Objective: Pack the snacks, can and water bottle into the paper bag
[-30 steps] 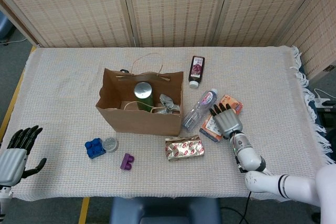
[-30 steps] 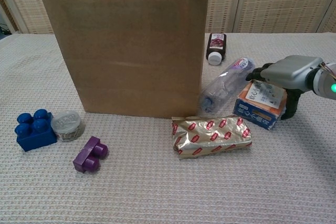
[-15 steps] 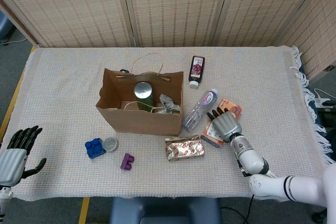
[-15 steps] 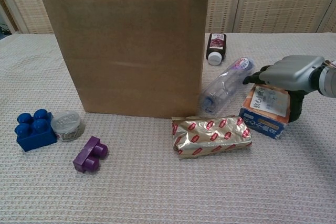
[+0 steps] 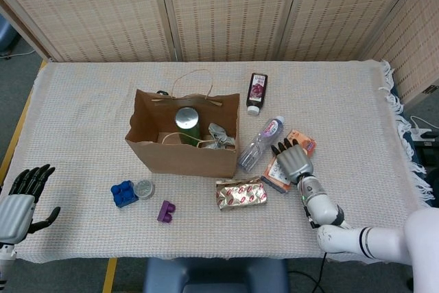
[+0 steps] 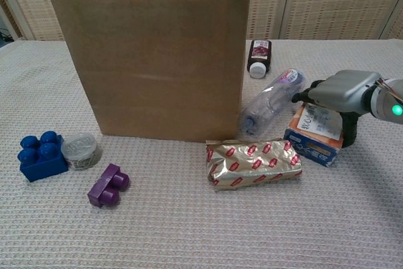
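Note:
The brown paper bag (image 5: 180, 150) (image 6: 151, 55) stands open, with a green can (image 5: 186, 120) and a crinkled snack wrapper (image 5: 221, 135) inside. A clear water bottle (image 5: 260, 143) (image 6: 269, 104) lies against the bag's right side. Just right of it my right hand (image 5: 293, 161) (image 6: 343, 91) lies over an orange and blue snack box (image 5: 278, 176) (image 6: 312, 135), fingers across the top and thumb down its right side, gripping it. A gold foil snack pack (image 5: 240, 193) (image 6: 253, 162) lies in front of the bag. My left hand (image 5: 20, 200) hangs open off the table's left front corner.
A small dark bottle (image 5: 256, 92) (image 6: 259, 57) lies behind the water bottle. A blue block (image 5: 123, 193) (image 6: 41, 154), a round tin (image 5: 144, 188) (image 6: 79, 149) and a purple block (image 5: 165, 211) (image 6: 108, 185) sit in front of the bag at left. A wicker screen stands behind the table.
My right hand has shifted slightly left toward the water bottle, and the snack box under it has turned and slid a little with it. The left hand has not moved.

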Tool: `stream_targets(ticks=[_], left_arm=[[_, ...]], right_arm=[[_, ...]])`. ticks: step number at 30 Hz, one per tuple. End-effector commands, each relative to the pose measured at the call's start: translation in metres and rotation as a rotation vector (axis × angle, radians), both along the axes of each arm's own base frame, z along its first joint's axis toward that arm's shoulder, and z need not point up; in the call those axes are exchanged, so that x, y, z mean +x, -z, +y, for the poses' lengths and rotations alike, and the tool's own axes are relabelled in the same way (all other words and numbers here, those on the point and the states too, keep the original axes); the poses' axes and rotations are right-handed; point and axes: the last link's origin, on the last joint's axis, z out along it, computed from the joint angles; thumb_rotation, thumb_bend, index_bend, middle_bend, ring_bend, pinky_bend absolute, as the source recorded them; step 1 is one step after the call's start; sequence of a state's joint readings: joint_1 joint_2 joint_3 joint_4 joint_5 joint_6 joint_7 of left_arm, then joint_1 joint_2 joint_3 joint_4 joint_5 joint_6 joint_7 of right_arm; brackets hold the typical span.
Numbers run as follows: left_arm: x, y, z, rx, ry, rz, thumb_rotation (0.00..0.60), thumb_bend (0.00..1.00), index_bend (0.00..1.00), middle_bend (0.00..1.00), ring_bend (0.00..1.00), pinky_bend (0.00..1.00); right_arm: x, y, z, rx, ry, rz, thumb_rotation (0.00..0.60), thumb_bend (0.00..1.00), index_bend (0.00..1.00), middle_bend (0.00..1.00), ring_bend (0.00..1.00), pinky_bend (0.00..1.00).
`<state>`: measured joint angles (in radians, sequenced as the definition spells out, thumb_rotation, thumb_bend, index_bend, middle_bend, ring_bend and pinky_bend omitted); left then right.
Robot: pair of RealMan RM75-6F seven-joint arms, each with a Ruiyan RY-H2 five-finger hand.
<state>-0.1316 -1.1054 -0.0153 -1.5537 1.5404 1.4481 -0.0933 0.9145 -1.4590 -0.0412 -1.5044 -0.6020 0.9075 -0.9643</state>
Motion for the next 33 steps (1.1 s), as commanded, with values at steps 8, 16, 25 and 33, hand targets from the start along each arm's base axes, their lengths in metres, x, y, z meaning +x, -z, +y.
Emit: stream_targets(ticks=[8,16,25,33], left_arm=[[0.0,0.0,0.0,0.002,-0.001,0.004,0.6,0.33,0.02,0.0,0.0,0.0],[0.0,0.0,-0.001,0.007,-0.002,0.01,0.6,0.33,0.02,0.0,0.0,0.0],[0.001,0.002,-0.001,0.012,-0.002,0.022,0.6,0.33,0.02,0.0,0.0,0.0],[0.002,0.002,0.0,0.015,-0.004,0.029,0.6,0.33,0.02,0.0,0.0,0.0]], right_arm=[[0.001,-0.024,0.012,-0.033,-0.03,-0.031,0.6,0.32,0.72,0.66,0.72,0.71],[0.008,-0.088,0.019,-0.198,-0.043,-0.173,0.6,0.32,0.71,0.66,0.72,0.72],[0.042,-0.182,0.014,-0.591,-0.256,-0.542,0.6,0.32,0.71,0.66,0.71,0.71],[0.104,-0.226,0.004,-0.783,-0.519,-0.56,0.6,0.32,0.71,0.66,0.7,0.7]])
